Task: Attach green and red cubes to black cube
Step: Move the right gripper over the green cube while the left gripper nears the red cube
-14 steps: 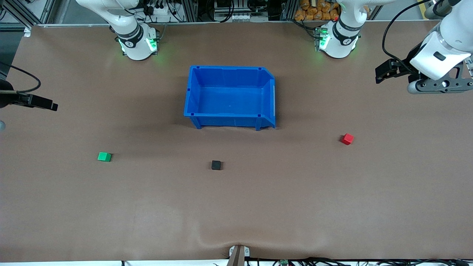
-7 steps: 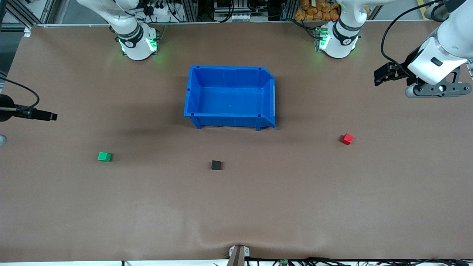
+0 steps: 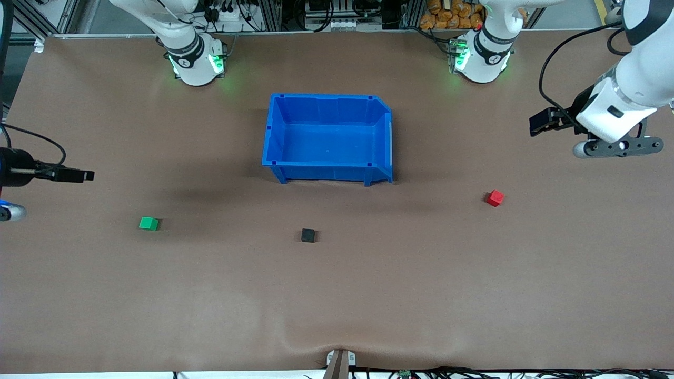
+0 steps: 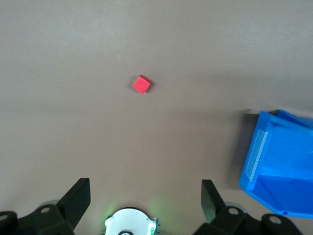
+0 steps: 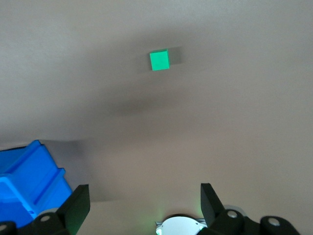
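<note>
The green cube (image 3: 149, 223) lies on the brown table toward the right arm's end. The black cube (image 3: 308, 235) lies near the middle, nearer the front camera than the blue bin. The red cube (image 3: 494, 198) lies toward the left arm's end. All three are apart and untouched. My left gripper (image 3: 616, 147) hangs open and empty over the table at its own end; in the left wrist view (image 4: 144, 191) the red cube (image 4: 142, 84) lies well off from its fingers. My right gripper (image 3: 69, 172) is open and empty at the table's edge; the right wrist view (image 5: 144, 193) shows the green cube (image 5: 159, 60) well off.
An empty blue bin (image 3: 329, 100) stands mid-table between the arm bases and the black cube; a corner of it shows in the left wrist view (image 4: 274, 161) and in the right wrist view (image 5: 29, 181). The brown table has a small metal bracket at its front edge (image 3: 316, 342).
My left gripper has come lower and in toward the red cube. My right gripper has moved in from the table's edge toward the green cube. The cubes and the bin have not moved.
</note>
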Available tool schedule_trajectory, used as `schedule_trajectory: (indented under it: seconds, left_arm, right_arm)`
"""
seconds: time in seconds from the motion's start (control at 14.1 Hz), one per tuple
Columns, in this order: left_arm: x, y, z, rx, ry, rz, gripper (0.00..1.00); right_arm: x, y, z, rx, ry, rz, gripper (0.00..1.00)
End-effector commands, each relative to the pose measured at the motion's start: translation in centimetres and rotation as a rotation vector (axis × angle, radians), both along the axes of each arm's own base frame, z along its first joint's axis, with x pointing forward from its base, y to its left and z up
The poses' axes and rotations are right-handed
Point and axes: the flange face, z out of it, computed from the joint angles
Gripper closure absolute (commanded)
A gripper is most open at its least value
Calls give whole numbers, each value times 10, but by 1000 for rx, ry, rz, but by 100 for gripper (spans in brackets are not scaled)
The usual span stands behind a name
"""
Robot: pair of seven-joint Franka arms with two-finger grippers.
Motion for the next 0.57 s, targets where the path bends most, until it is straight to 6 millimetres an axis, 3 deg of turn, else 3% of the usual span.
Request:
schedule_trajectory:
  seconds: [0.0, 0.21, 0.5]
  left_arm:
    - [4, -1, -1, 30, -10, 66, 0]
    - [3, 14, -15, 39, 21, 125, 0]
    - [0, 36, -80, 63, 40, 264, 0]
  right_arm:
    - [8, -9, -17, 29, -33, 59, 0]
    - [6, -4, -57, -20, -75, 75, 0]
    - [1, 4, -82, -35, -107, 82, 0]
